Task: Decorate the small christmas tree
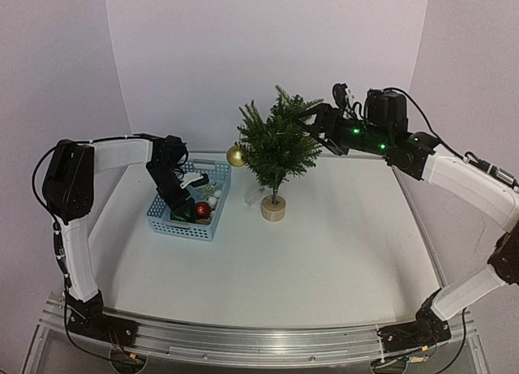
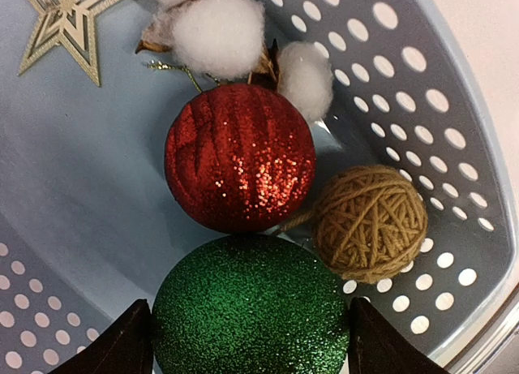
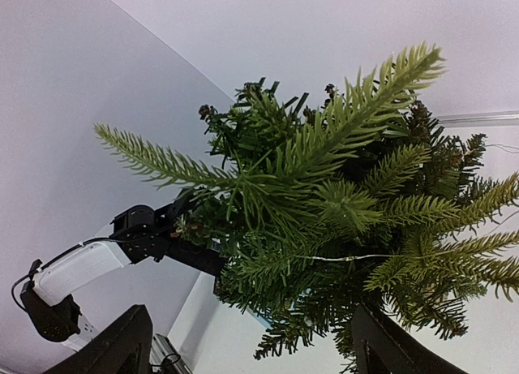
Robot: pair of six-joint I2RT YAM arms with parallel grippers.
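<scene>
The small christmas tree point(image 1: 276, 147) stands mid-table on its pale wooden disc base point(image 1: 273, 209), with a gold bauble point(image 1: 236, 156) hanging on its left side. My left gripper point(image 1: 180, 210) reaches down into the blue basket point(image 1: 212, 228). In the left wrist view it point(image 2: 251, 350) is closed on a green glitter ball point(image 2: 251, 305). A red glitter ball point(image 2: 239, 156) and a twine ball point(image 2: 371, 222) lie just beyond. My right gripper point(image 1: 312, 124) is open at the tree's upper right, with branches point(image 3: 324, 204) between its fingers point(image 3: 122, 346).
The basket point(image 2: 454, 106) also holds white cotton puffs point(image 2: 219, 33) and a gold star point(image 2: 69, 17). A thin pale thread point(image 3: 349, 259) runs across the branches. White walls close off the back and sides. A metal rail point(image 1: 259, 341) runs along the near edge.
</scene>
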